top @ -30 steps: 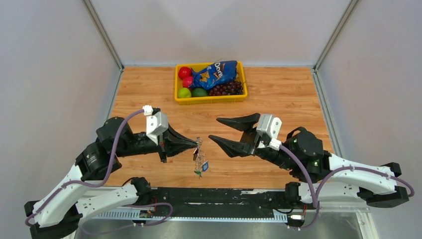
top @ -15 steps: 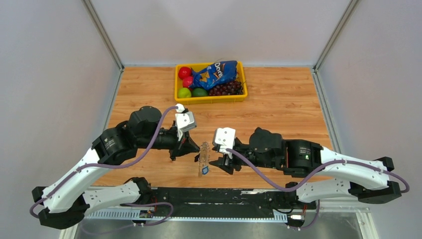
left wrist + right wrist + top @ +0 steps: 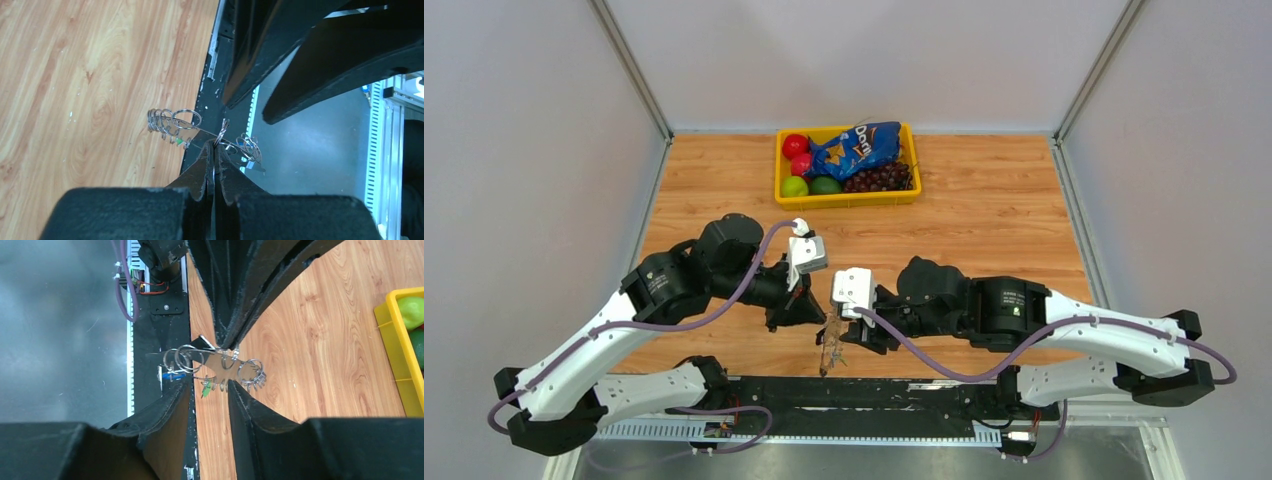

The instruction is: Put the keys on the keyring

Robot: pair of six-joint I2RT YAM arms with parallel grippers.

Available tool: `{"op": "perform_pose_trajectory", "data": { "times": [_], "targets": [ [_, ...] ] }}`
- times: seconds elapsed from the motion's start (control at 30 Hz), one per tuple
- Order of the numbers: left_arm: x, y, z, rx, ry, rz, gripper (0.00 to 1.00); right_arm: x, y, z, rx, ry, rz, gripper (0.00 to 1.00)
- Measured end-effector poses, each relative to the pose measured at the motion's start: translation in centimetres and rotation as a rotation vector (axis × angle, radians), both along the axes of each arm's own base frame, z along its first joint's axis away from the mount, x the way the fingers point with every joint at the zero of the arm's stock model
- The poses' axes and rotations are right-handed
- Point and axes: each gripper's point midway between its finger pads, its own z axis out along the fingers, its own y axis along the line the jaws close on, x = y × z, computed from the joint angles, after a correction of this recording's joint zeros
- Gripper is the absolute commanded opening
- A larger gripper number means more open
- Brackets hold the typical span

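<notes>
L gripper (image 3: 215,144) is clamped right down, tips pinching one small wire ring of the silvery-grey flat metal keyring (image 3: 215,362), which has split rings strung along it and a small blue piece (image 3: 170,375) at one end. So the bunch hangs in air off the L tips, not resting on anything.

R gripper (image 3: 210,386) is roughly a third apart w/ nothing gripped. Its fingers stand either side of the bunch's lower fringe, w/ a green tab (image 3: 205,388) in the gap. Touching or not: can't tell.

What your move turns on: in R wrist view the keyring's long axis runs left-right across mid-frame, crosswise to the R gap, w/ the L tips coming onto it from upper centre. In top view it's a thin strip at lower centre, betw. both grippers. Single keys are too small to pick out.

Below it is the near edge of the wooden tabletop (image 3: 984,200) and the black base rail (image 3: 874,392). Room looks tight to me, since the two sets of fingers nearly meet. The yellow plastic tray (image 3: 854,201) of fruit is well apart, upper centre.
</notes>
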Motion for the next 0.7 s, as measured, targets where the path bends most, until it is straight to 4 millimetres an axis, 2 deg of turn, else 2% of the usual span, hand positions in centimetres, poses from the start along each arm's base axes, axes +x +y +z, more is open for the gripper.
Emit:
{"op": "perform_pose_trajectory", "data": {
  "times": [0.23,0.5,0.7],
  "targets": [
    [-0.7,0.2,-0.1,-0.010,0.009,-0.026,0.00,1.0,0.7,-0.6,-0.012,0.005,0.001,0.34],
    [-1.1,0.4,0.0,-0.019,0.003,-0.033,0.00,0.8,1.5,0.8,0.042,0.015,0.034,0.33],
    [-1.2,0.6,0.1,-0.023,0.000,-0.033,0.00,0.5,2.4,1.0,0.047,0.027,0.059,0.30]
  ]
}}
